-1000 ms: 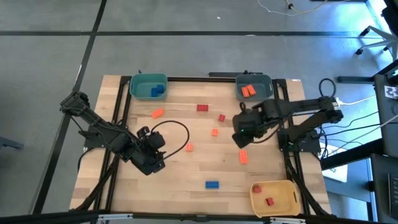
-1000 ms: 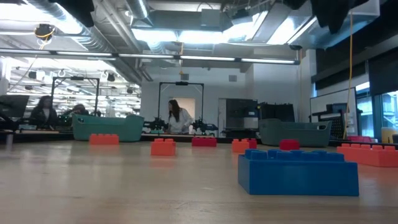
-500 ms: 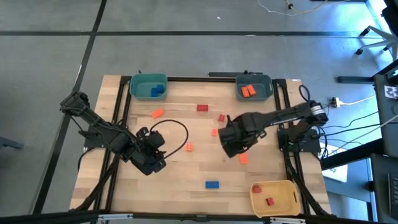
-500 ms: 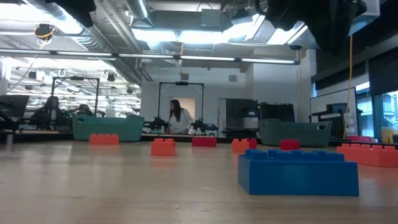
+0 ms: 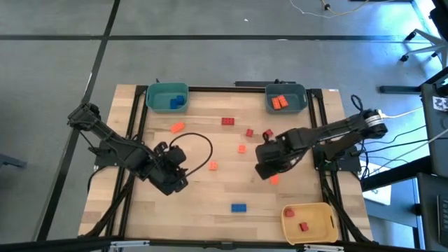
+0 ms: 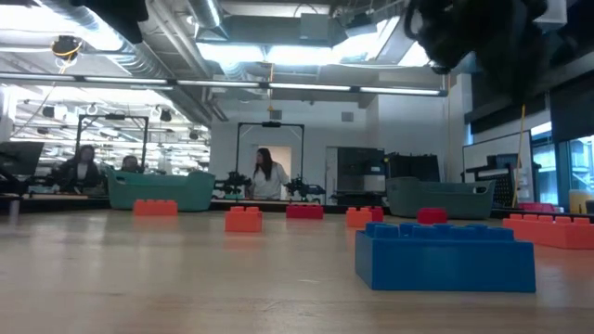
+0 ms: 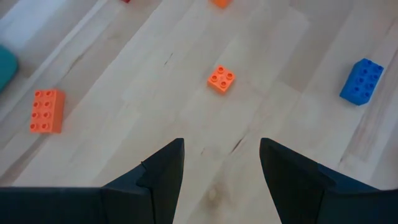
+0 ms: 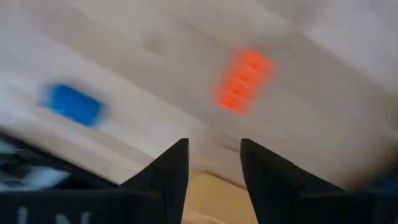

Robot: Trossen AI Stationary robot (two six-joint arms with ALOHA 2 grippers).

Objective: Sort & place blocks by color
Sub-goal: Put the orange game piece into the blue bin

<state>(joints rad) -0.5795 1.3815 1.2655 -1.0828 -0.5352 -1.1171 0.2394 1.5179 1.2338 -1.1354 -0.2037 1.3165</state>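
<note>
Beside right hand [image 5: 268,168], orange block [image 5: 274,179].

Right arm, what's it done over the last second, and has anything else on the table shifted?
The right gripper swung out from near the grey-blue bin toward the table's middle, then drew slightly back; it now hovers open and empty over an orange block. That move uncovered a red block. The left gripper stayed parked, open, on the left. Nothing was picked up; blocks and bins kept their places.

Bright overhead ceiling light; right wrist view motion-blurred; others sharp.
</note>
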